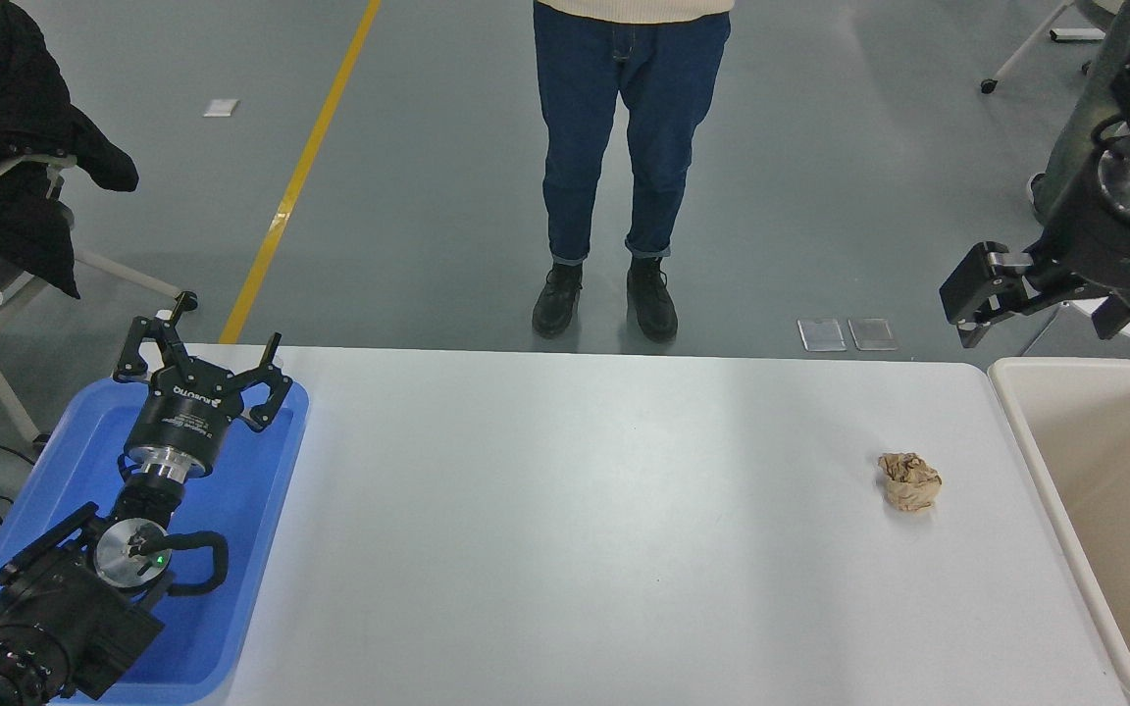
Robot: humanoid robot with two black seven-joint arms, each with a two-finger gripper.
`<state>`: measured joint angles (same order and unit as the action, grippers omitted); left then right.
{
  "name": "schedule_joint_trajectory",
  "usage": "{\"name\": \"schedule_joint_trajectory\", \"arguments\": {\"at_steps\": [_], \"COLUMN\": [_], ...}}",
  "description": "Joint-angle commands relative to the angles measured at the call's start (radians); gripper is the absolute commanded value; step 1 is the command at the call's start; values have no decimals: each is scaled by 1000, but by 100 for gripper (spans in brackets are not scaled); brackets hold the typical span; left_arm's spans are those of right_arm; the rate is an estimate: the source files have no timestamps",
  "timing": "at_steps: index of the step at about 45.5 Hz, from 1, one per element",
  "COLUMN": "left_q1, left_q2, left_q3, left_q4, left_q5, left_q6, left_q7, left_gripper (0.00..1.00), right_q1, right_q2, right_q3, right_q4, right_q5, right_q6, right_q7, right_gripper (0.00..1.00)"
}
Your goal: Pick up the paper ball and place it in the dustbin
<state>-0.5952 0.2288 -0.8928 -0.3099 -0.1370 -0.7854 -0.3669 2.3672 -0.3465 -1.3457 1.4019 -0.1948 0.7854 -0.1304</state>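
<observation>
The paper ball (909,481), a crumpled tan-brown wad, lies on the white table (575,529) at the right, a short way left of the dustbin. The dustbin (1034,443) is a beige bin with a thick rim at the table's right end, and what shows of its inside is bare. My right gripper (972,299) hangs in the air beyond the table's far right corner, above and behind the ball, well apart from it. My left gripper (207,345) is open and empty, parked over the blue tray at the lower left.
A shallow blue tray (261,510) lies at the table's left end under the left arm. A person in blue jeans and black shoes (604,294) stands just beyond the far edge. A chair with a black jacket (16,167) stands at the far left.
</observation>
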Motion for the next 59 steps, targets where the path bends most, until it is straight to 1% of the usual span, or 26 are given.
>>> {"name": "schedule_joint_trajectory", "arguments": {"at_steps": [1, 59], "left_q1": [0, -2], "left_q2": [1, 0], "left_q3": [0, 0], "left_q4": [0, 0], "left_q5": [2, -1], "left_q6": [0, 0], "left_q7": [-1, 2], "left_gripper": [100, 100], "right_q1": [-2, -26], "right_q2": [0, 3], "right_q3": [2, 17], "right_q4": [-1, -1], "right_q5": [0, 3], "right_q6": [0, 0], "right_q7": [0, 0], "right_gripper": [100, 100]}}
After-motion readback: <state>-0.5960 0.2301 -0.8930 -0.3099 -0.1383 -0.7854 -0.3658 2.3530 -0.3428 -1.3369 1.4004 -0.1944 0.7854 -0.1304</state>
